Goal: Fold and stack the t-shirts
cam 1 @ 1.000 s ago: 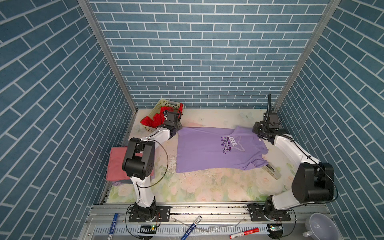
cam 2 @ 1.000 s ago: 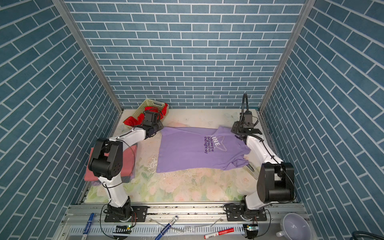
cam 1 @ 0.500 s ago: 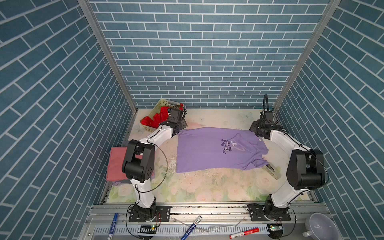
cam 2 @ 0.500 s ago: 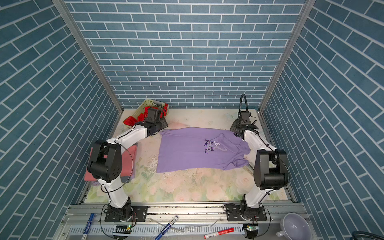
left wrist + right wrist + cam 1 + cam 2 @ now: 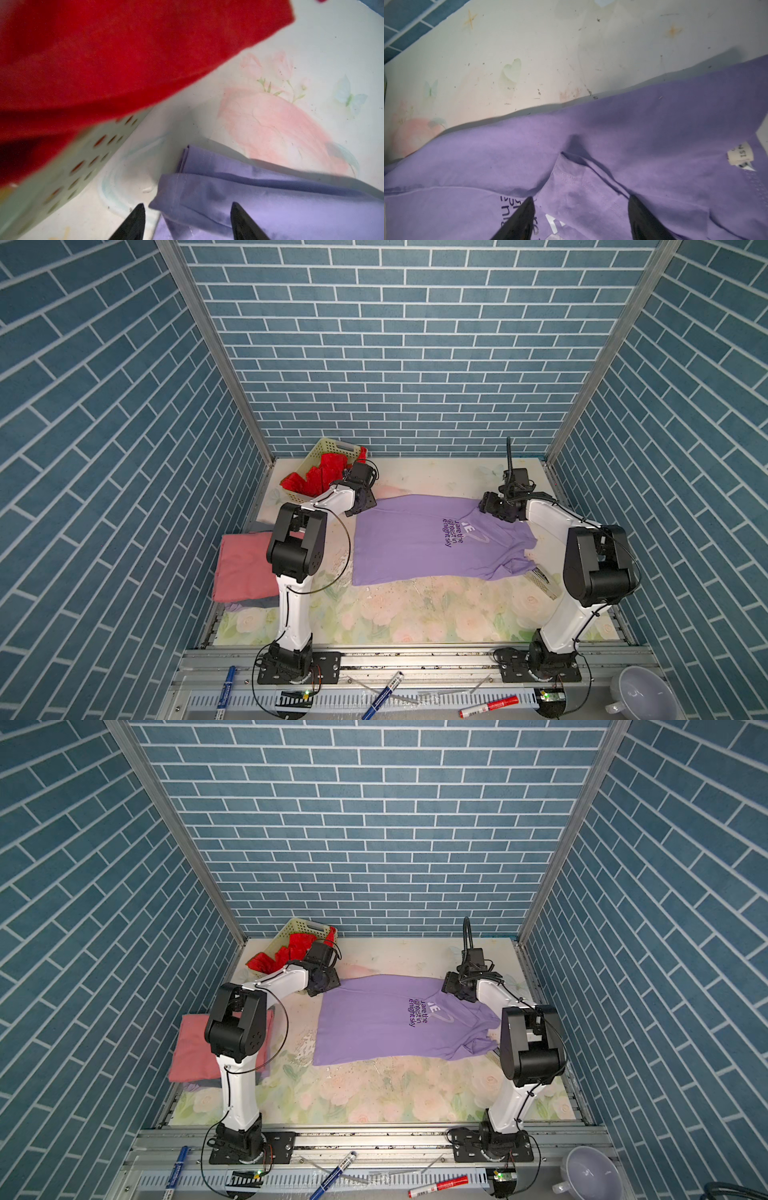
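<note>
Right, so the lilac tee (image 5: 415, 543) lies spread on the worktop (image 5: 415, 614), print up, collar end toward the right arm, hem toward the left. The left pincer (image 5: 188, 206) sits low at the far hem corner, tips apart w/ the doubled-over corner lying between them, nothing clamped. The right pincer (image 5: 580, 200) is also apart, straddling a raised sleeve ridge next to the print. The pink tee (image 5: 243, 568) is folded at the left edge on top of a grey one (image 5: 253, 602). The red tee (image 5: 320, 477) spills out of the basket (image 5: 328, 445), just beside the left pincer.

What could go wrong, imo: that hem corner is bunched in two layers, so a pinch may catch only one and the fold comes out skewed. The red cloth hangs so near that a careless close or lift could snag it and drag it along. On the right, grabbing the ridge instead of the shoulder edge would bake the crease in, esp. w/ the near sleeve already rumpled. If the two sides lift unevenly, the tee twists.
</note>
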Robot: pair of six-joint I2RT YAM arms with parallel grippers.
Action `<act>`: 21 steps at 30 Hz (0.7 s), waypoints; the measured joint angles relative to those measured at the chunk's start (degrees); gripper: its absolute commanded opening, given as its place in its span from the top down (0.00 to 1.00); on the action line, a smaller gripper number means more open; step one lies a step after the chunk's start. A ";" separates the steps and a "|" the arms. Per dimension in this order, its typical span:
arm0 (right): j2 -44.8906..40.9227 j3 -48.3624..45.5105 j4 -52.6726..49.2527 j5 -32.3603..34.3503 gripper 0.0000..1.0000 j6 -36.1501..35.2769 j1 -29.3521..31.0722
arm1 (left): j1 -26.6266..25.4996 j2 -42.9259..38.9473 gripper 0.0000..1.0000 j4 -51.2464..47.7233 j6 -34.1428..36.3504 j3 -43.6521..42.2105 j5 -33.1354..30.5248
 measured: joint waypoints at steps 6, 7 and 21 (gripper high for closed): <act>2.56 -0.07 -0.04 -1.14 0.30 -1.86 0.09 | 1.09 0.57 0.69 1.55 -1.66 0.00 1.22; 3.23 -0.07 -0.04 -1.27 0.30 -2.12 0.09 | 1.18 0.92 0.72 2.23 -1.84 0.00 1.60; 6.75 -0.50 0.11 -0.92 0.39 -2.84 0.20 | 1.27 2.91 1.00 5.20 -0.17 5.33 4.37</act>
